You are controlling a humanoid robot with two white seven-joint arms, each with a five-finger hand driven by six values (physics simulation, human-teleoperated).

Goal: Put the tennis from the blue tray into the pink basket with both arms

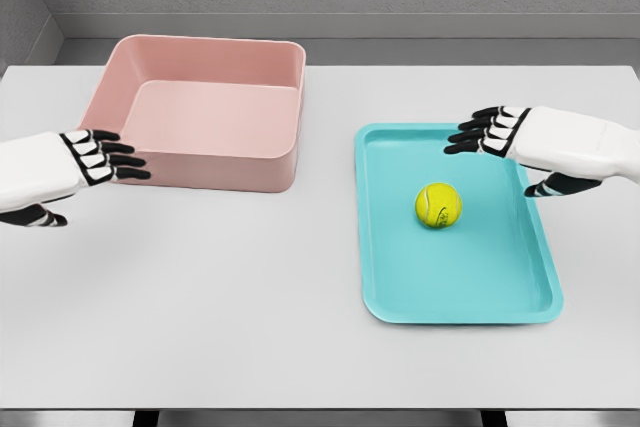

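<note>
Ball, likely light, fuzzy, springy and prone to roll, sits mid-tray, at four o'clock from the basket, best cupped across its middle; right hand and left hand hover with fingers released, empty.

From my station the bench reads as a smooth, matt pale grey sheet with no grain. The pink basket at upper left looks like moulded plastic, matt, with soft rounded walls. The blue tray at right I take for smooth plastic too, with a faint sheen along its rim. The tennis ball looks fuzzy, like felt, dull yellow-green. Each robot hand, left and right, shows satin white shells with darker matt black fingers.
</note>
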